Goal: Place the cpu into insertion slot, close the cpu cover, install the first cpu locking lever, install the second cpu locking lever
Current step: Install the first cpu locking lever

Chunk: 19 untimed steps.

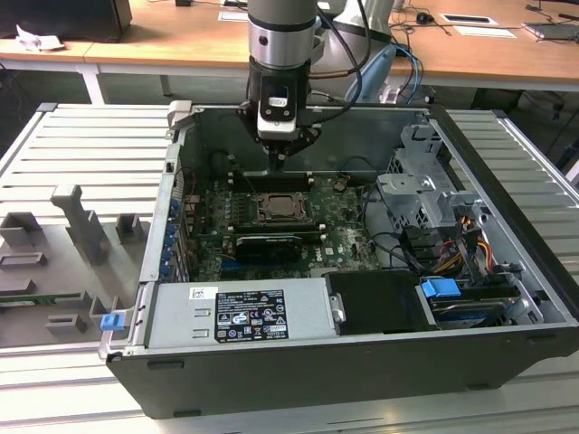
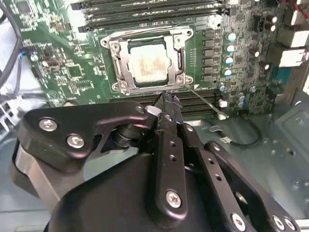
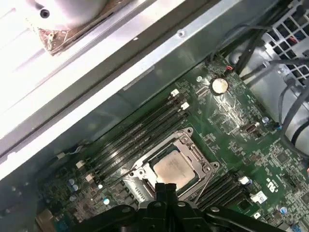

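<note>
My gripper [image 2: 165, 102] hovers just above the insertion slot [image 2: 109, 45], fingers pressed together, pinching nothing. The cpu [image 2: 148, 65] lies seated there, framed by the cpu cover [image 2: 124, 68].

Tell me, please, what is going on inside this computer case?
A robot arm's gripper hangs inside the open black computer case, fingers together, beside the square silver-rimmed socket on the green circuit board. The small pale silver square chip already sits in that socket, and the thin silver-grey metal frame plate appears folded down over it. A wire lever sticks out from one socket corner.
</note>
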Each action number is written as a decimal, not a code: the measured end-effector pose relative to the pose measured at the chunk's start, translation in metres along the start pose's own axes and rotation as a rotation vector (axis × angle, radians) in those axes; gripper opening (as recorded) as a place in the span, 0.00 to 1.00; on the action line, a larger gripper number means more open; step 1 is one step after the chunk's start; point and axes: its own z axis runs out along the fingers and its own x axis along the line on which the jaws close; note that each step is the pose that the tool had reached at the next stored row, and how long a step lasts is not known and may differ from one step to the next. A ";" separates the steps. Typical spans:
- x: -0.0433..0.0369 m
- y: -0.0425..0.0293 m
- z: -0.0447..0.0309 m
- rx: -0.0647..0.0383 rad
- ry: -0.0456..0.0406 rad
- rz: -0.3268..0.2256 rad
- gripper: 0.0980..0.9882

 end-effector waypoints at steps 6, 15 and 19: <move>0.0000 0.0000 0.0001 0.004 0.0098 -0.137 0.01; 0.0000 0.0000 0.0003 0.011 0.0267 -0.376 0.01; 0.0000 0.0000 0.0006 0.013 0.0328 -0.460 0.01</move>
